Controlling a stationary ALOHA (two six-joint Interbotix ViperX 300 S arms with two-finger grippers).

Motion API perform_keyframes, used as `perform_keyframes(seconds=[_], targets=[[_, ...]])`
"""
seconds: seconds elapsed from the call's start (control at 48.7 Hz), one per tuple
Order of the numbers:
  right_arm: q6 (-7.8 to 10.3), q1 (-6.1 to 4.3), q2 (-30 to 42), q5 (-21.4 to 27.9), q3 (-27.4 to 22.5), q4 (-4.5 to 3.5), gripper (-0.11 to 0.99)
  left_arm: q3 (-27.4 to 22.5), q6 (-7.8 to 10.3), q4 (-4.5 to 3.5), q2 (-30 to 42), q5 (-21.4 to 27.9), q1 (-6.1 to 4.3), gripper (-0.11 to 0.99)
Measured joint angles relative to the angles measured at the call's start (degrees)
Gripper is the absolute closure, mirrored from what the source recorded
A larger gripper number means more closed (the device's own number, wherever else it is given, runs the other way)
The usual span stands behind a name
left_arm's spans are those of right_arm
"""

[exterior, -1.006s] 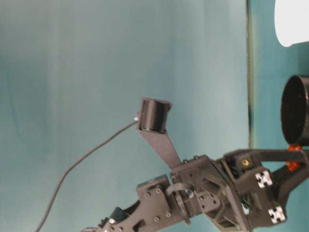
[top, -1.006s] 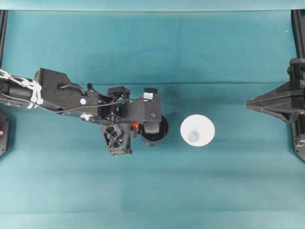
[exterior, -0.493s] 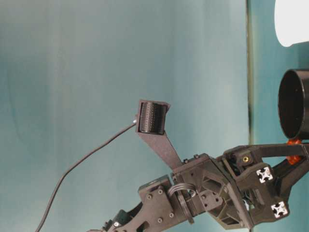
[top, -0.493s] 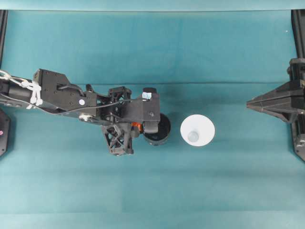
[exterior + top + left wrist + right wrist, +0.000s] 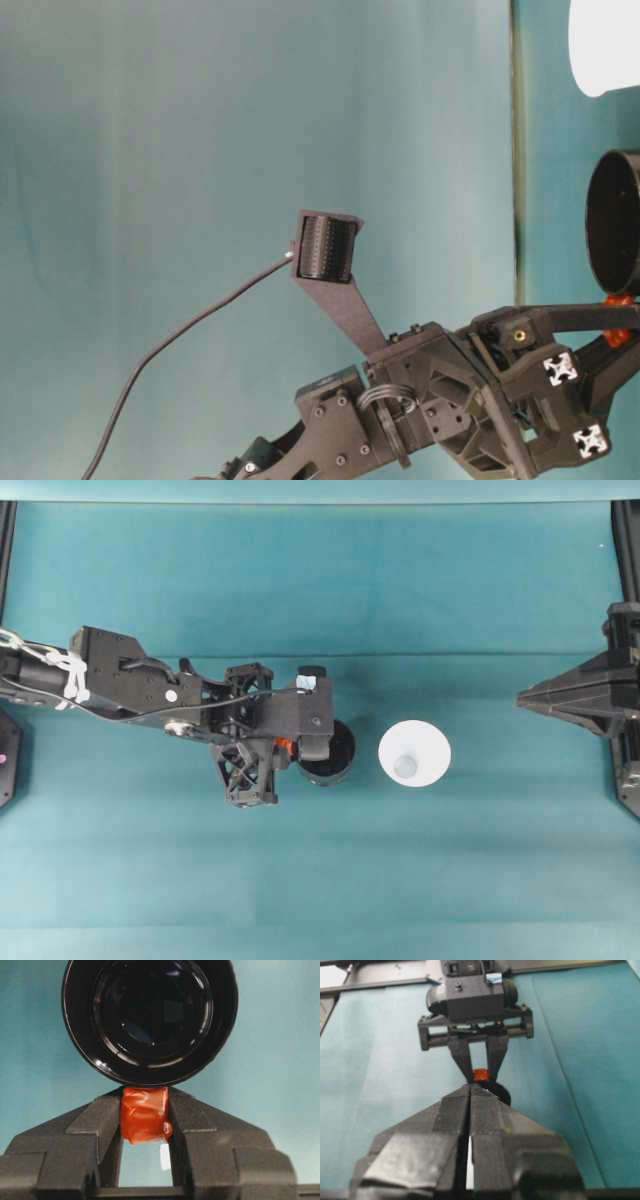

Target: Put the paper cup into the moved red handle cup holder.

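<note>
The red handle cup holder (image 5: pixel 330 754) is a glossy black cylinder standing near the table's middle. In the left wrist view its dark hollow (image 5: pixel 150 1015) faces up at me. My left gripper (image 5: pixel 289 747) is shut on the holder's orange-red handle (image 5: pixel 145 1115), with one finger (image 5: pixel 95 1127) on each side of it. The paper cup (image 5: pixel 414 754) stands just right of the holder, apart from it; its white edge (image 5: pixel 605 45) also shows at table level. My right gripper (image 5: pixel 522 697) hovers at the far right, shut and holding nothing, its tips (image 5: pixel 471 1088) pointing toward the holder (image 5: pixel 501 1093).
Teal cloth (image 5: pixel 320 880) covers the whole table. Black frame posts (image 5: pixel 627 540) stand at the right and left edges. The left arm and its cable (image 5: pixel 180 330) stretch in from the left side.
The holder has stayed almost in place in the left gripper's hold. The paper cup and the right arm have not moved.
</note>
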Motion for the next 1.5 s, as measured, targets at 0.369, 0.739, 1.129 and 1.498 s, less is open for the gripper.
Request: perform_keyframes(seconds=[0.369, 0.739, 1.129, 1.498], targets=[[0.00, -0.09, 0.0, 0.0, 0.0, 0.00, 0.98, 0.1, 0.26, 0.00, 0.5, -1.8, -0.09, 0.12], [0.09, -0.09, 0.0, 0.0, 0.0, 0.00, 0.98, 0.7, 1.85, 0.00, -0.2, -2.5, -0.18, -0.06], [0.18, -0.09, -0.1, 1.1, 0.0, 0.00, 0.98, 3.0, 4.22, 0.00, -19.1, 3.7, -0.26, -0.06], [5.36, -0.18, 0.3, 18.1, -2.5, 0.44, 0.98, 10.1, 3.52, 0.00, -32.1, 5.9, -1.23, -0.06]])
